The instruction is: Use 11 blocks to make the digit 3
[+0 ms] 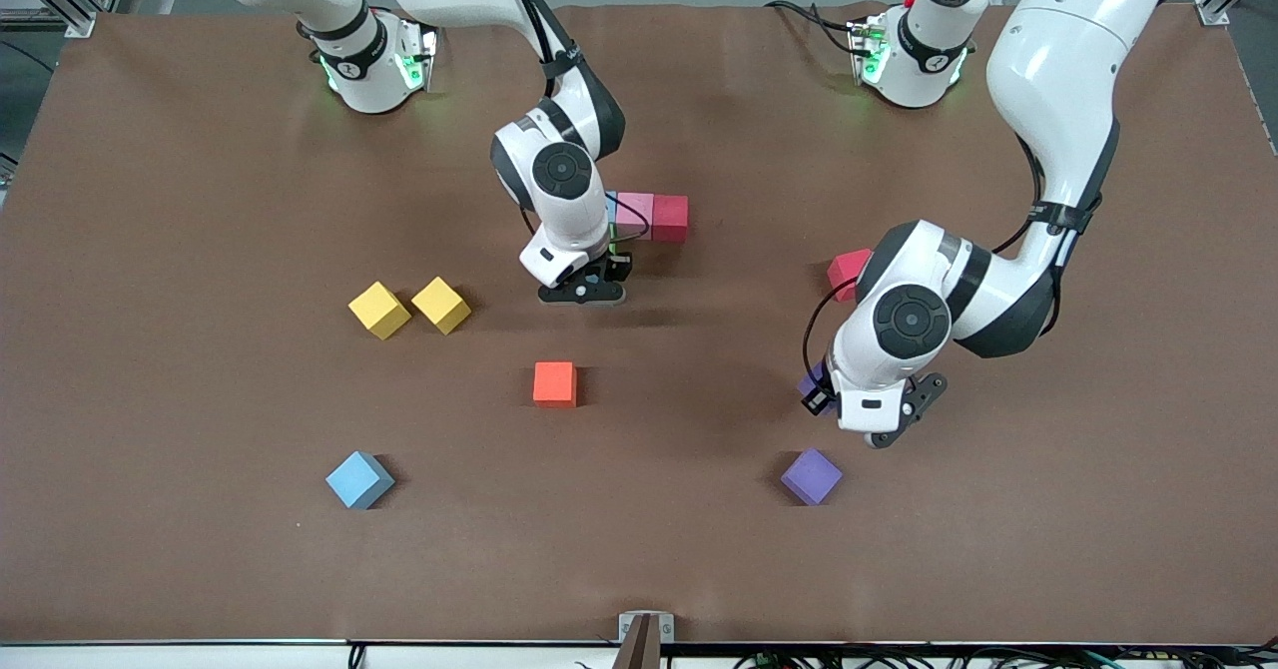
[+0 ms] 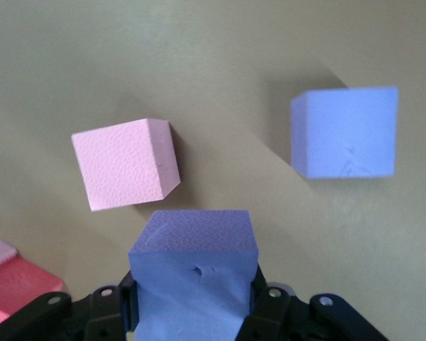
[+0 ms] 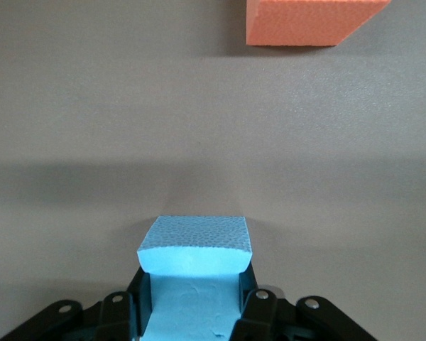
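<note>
My right claw [image 3: 192,312] is clamped on a light blue cube [image 3: 195,266], hanging just over the counter [image 1: 699,549] beside the started row of the digit: a pink cube [image 1: 634,214] touching a red cube [image 1: 670,217], with a sliver of light blue at the pink one's other end, mostly hidden by my wrist. That row is my landmark. My cube sits a step nearer the front camera than the row, at the end toward the right arm's base, so the coming placement turns on sliding it square against whatever stands there; I cannot see that contact face.

My left claw [image 2: 192,312] grips a purple cube [image 2: 193,263], well apart from the row, toward the left arm's end. A second purple cube [image 1: 811,475], the orange cube [image 1: 554,383] and a loose blue cube [image 1: 358,479] lie nearer the camera than the row.
</note>
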Controlling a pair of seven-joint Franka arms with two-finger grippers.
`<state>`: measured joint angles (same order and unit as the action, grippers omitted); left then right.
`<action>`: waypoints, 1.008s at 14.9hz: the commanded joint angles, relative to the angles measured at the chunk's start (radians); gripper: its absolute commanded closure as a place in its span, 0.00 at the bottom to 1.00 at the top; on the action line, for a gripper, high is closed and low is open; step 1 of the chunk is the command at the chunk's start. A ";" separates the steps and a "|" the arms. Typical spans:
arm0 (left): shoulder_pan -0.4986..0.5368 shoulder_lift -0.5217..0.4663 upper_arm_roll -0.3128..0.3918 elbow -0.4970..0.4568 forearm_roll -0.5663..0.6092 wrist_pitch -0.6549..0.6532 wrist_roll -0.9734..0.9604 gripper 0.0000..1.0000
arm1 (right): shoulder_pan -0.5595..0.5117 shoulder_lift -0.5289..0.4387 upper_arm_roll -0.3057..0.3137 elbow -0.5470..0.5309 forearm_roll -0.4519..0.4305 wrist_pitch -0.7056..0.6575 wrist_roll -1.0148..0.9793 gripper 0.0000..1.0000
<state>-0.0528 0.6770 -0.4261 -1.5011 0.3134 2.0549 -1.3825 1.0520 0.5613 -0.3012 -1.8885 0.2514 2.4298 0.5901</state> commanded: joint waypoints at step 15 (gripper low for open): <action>-0.002 0.004 -0.002 -0.008 0.032 0.122 -0.529 0.47 | 0.029 -0.037 -0.013 -0.038 -0.007 -0.020 0.027 1.00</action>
<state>-0.0553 0.6801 -0.4260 -1.5046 0.3203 2.1625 -1.8880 1.0641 0.5559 -0.3013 -1.8907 0.2514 2.4097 0.5985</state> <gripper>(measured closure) 0.445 0.498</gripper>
